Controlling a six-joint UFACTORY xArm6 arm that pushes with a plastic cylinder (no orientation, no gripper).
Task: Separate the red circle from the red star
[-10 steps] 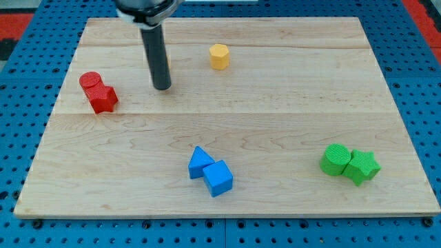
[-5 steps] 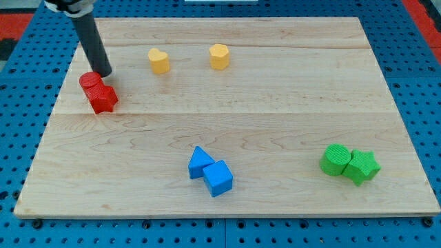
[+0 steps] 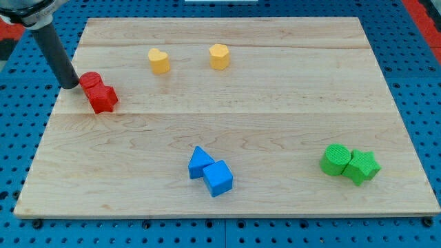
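The red circle (image 3: 90, 80) sits near the board's left edge, touching the red star (image 3: 103, 98), which lies just below and to its right. My tip (image 3: 69, 85) rests on the board right at the red circle's left side, touching it or nearly so. The dark rod slants up from the tip toward the view's top left corner.
A yellow heart (image 3: 158, 60) and a yellow hexagon (image 3: 219, 56) stand near the view's top. A blue triangle (image 3: 200, 160) and a blue cube (image 3: 218, 178) touch at bottom centre. A green circle (image 3: 335, 159) and a green star (image 3: 362, 167) touch at the right. The wooden board (image 3: 275, 103) lies on a blue pegboard.
My tip has swept left from beside the yellow heart, passed above the red circle, and now stands at the circle's left side. No block has visibly moved.
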